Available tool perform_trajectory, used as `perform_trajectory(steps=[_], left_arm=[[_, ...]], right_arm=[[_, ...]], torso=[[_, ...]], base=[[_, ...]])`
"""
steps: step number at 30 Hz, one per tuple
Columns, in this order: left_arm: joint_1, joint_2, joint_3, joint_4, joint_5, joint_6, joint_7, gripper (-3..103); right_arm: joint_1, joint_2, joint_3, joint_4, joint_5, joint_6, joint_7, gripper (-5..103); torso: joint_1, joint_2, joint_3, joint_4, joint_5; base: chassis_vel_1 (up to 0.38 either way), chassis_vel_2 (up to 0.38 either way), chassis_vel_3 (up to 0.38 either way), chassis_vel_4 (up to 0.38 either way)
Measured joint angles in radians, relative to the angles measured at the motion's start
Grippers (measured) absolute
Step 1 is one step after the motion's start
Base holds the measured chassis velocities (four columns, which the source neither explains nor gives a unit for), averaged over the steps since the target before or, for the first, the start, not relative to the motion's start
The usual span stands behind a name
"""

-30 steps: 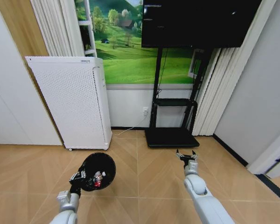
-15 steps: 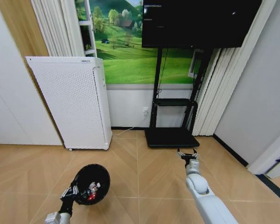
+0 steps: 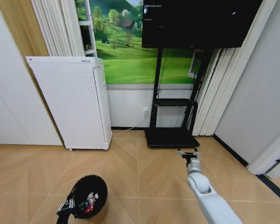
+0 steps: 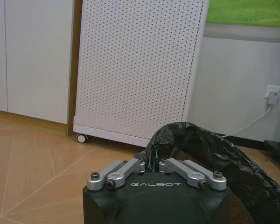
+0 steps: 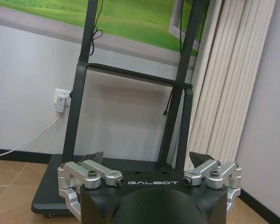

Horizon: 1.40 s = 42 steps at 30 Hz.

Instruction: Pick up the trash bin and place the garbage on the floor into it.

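The trash bin (image 3: 94,198), black and round with a dark liner, hangs low at the near left of the wooden floor. My left gripper (image 3: 65,205) is shut on its rim. In the left wrist view the left gripper (image 4: 153,162) pinches the crinkled liner at the edge of the bin (image 4: 224,156). Red-and-white garbage (image 3: 89,205) lies inside the bin. My right gripper (image 3: 188,152) is held out over the floor in front of the TV stand, open with nothing in it. The right wrist view shows the right gripper (image 5: 147,159) with its fingers wide apart.
A tall white perforated appliance (image 3: 72,100) stands against the wall at the back left. A black TV stand (image 3: 171,136) with a flat base sits in the middle, with curtains (image 3: 214,93) to its right. A wall socket (image 3: 145,111) has a cable.
My left arm has drawn the bin down and nearer, toward the bottom left of the head view. The right gripper has barely moved.
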Motion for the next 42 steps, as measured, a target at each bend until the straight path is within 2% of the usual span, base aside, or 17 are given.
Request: perform_trajectory(steps=[11,30,35,39,42], left_arm=[[0.013,0.000,0.002,-0.054,-0.013,0.010,0.011,7],[-0.067,0.017,0.006,0.020,-0.040,-0.001,0.041,7],[-0.073,0.016,0.024,0.033,-0.095,0.003,0.041,7],[-0.074,0.017,0.043,0.056,-0.176,0.007,0.051,7],[-0.077,0.017,0.043,0.067,-0.193,0.009,0.064,7]], right_arm=[[-0.002,0.007,-0.007,0.004,-0.003,-0.008,0.000,100],[-0.011,-0.008,-0.003,-0.001,-0.001,0.008,-0.020,100],[-0.013,-0.025,0.005,-0.001,0.006,0.011,-0.021,100],[-0.011,-0.038,0.009,-0.004,0.013,0.013,-0.021,100],[-0.011,-0.041,0.010,-0.008,0.014,0.014,-0.021,100]], torso=[[0.000,0.000,0.000,0.0000,-0.0004],[0.000,0.000,0.000,-0.0001,-0.0001],[0.000,0.000,0.000,-0.0001,0.0000],[0.000,0.000,0.000,-0.0001,0.0000],[0.000,0.000,0.000,-0.0001,-0.0001]], base=[[0.000,0.000,0.000,0.000],[0.000,0.000,0.000,0.000],[0.000,0.000,0.000,0.000],[0.000,0.000,0.000,0.000],[0.000,0.000,0.000,0.000]])
